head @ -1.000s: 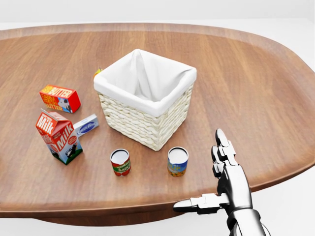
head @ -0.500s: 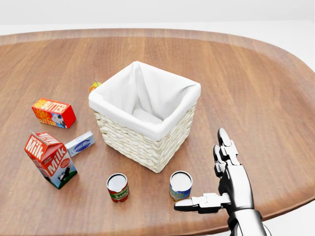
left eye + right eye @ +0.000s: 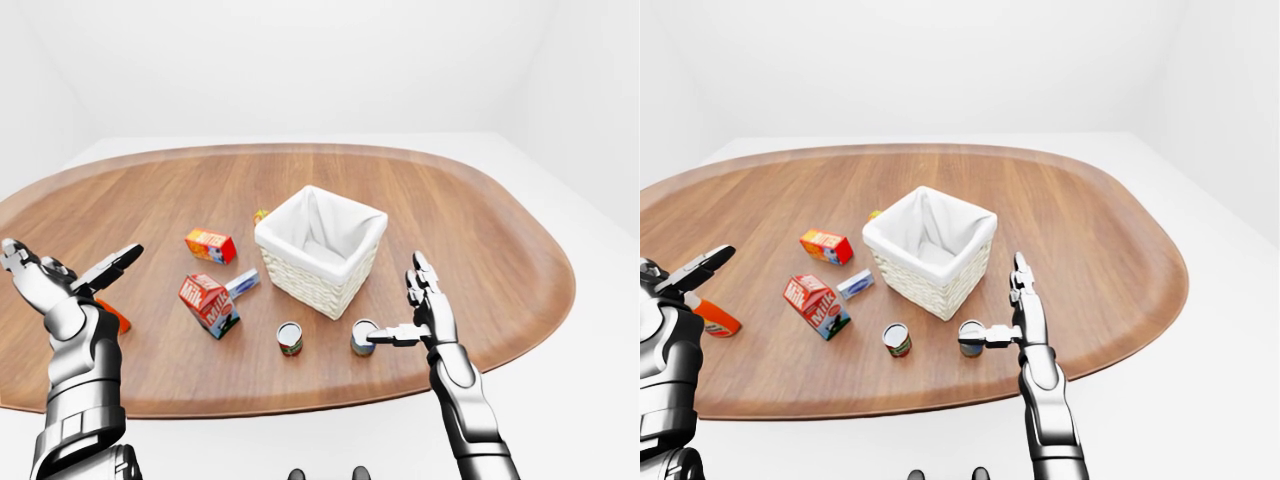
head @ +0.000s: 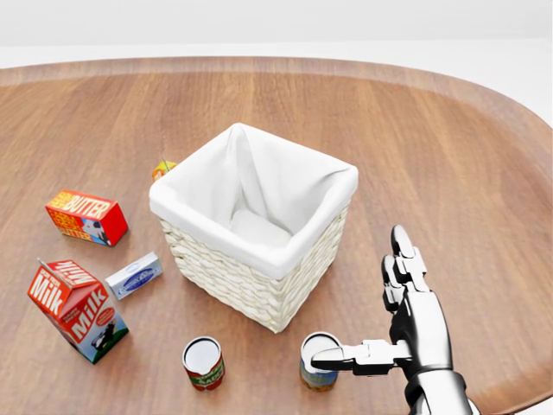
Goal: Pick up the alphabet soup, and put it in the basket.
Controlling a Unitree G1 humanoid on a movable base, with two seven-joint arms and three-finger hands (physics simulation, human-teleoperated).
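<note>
Counting two cans [image 4: 204,363], one basket [image 4: 252,226]

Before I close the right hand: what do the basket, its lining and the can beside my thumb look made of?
The basket looks like pale woven wicker, judging by its ribbed plaited walls. Its lining looks like matte white cloth: it creases and folds over the rim. The can next to the right hand seems to be metal, with a pale flat lid and a glossy printed label, though the render leaves that open.

Two cans [image 4: 204,363] lie below the basket [image 4: 259,285].
</note>
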